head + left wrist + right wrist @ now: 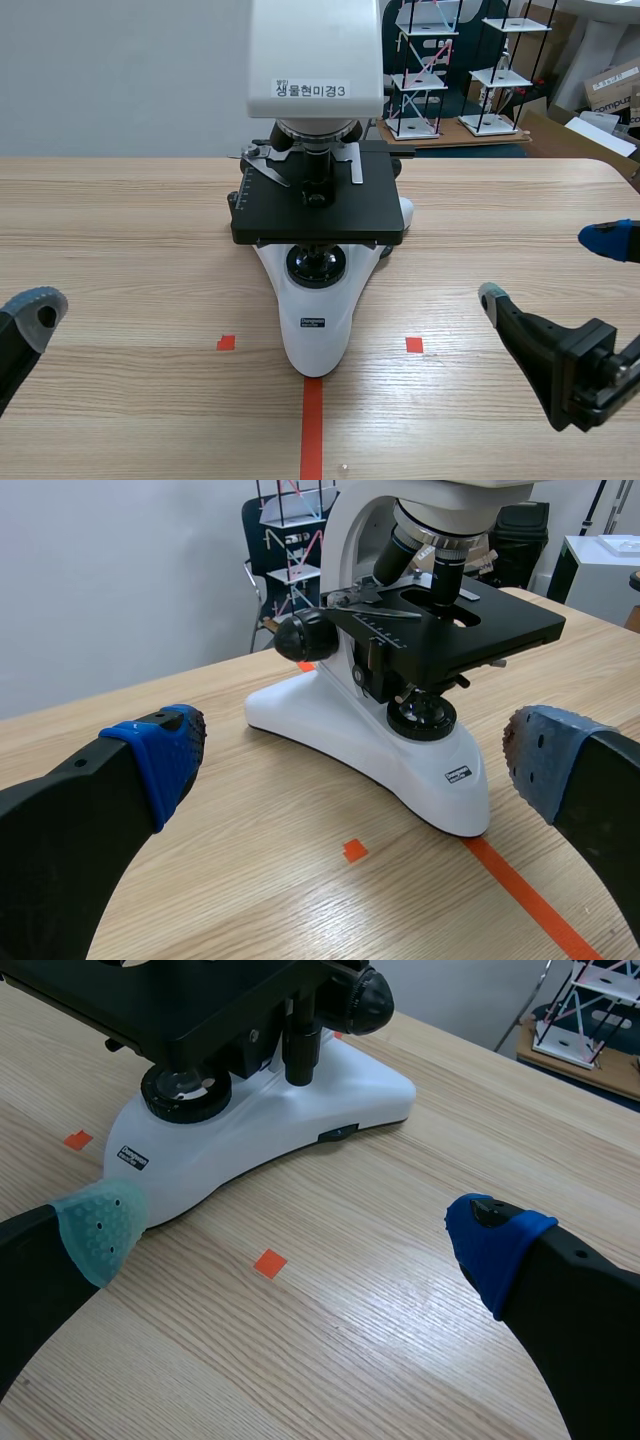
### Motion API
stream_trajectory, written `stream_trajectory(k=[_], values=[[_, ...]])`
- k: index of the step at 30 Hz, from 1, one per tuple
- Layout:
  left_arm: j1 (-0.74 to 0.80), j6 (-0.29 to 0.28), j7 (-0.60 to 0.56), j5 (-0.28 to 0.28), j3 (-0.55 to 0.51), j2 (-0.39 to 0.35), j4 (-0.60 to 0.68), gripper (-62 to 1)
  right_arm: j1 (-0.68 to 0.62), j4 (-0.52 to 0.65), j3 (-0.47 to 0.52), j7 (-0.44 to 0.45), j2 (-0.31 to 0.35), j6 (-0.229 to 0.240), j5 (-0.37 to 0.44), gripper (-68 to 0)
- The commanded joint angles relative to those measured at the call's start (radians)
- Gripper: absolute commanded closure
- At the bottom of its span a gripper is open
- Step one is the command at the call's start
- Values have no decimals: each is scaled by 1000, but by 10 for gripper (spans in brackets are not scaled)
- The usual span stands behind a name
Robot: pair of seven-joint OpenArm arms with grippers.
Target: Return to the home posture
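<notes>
Wooden table (pixel 120 250) with a white-and-black microscope (pixel 318 335) standing at its centre. Left gripper (pixel 355 768) sits low at the near left and right gripper (pixel 548 268) low at the near right. Both are spread wide, holding nothing, and apart from the microscope. Microscope head cut off above; only one left finger shows in the scene view.

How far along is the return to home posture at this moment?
Done: the left gripper and right gripper are open, empty and apart from the microscope, low at either side of the table. In hand: nothing. Left: probably little; whether this is the exact home posture cannot be told.
</notes>
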Motion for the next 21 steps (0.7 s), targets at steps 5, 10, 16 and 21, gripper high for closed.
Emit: stream_trajectory(k=[5, 10, 16, 21], values=[[13, 3, -17, 70, -1, 63, 6, -623, -2, 5, 1, 19, 11, -3, 11, -671], [13, 2, -18, 79, -1, 72, 6, -623, -2, 5, 1, 18, 11, -3, 11, -671], [13, 2, -18, 79, -1, 72, 6, -623, -2, 5, 1, 19, 11, -3, 11, -671], [13, 2, -18, 79, -1, 72, 6, -623, -2, 5, 1, 19, 11, -3, 11, -671]])
